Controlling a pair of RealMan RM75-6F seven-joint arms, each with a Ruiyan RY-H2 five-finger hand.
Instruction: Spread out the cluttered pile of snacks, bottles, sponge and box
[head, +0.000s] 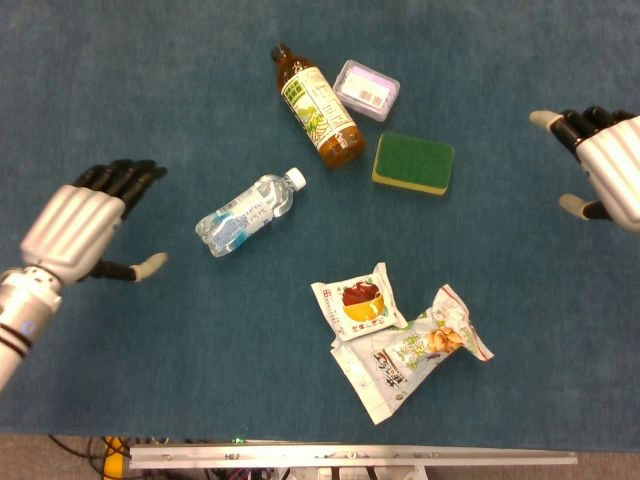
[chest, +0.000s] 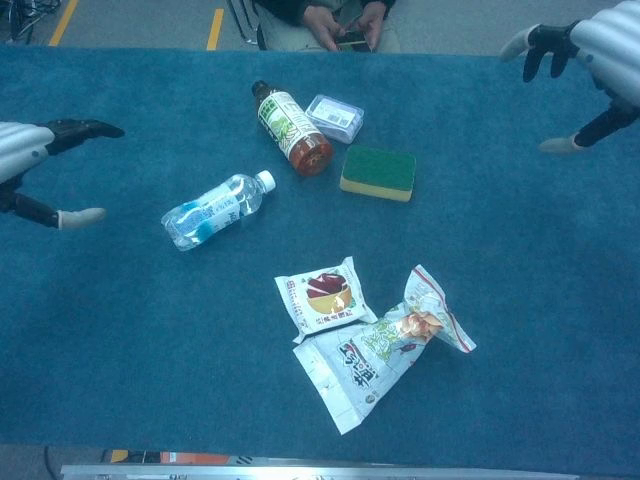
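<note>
On the blue cloth lie a brown tea bottle (head: 318, 106) and a clear plastic box (head: 366, 90) beside it. A green and yellow sponge (head: 413, 163) sits just right of them. A clear water bottle (head: 249, 212) lies on its side left of centre. One white snack packet (head: 358, 303) overlaps a longer snack bag (head: 410, 350) near the front. My left hand (head: 85, 219) hovers open left of the water bottle, holding nothing. At the right edge my right hand (head: 600, 165) is open and empty, well right of the sponge.
A seated person's hands (chest: 343, 22) show beyond the table's far edge. A metal rail (head: 350, 457) runs along the near edge. Blue cloth (head: 150, 380) covers the table around the objects.
</note>
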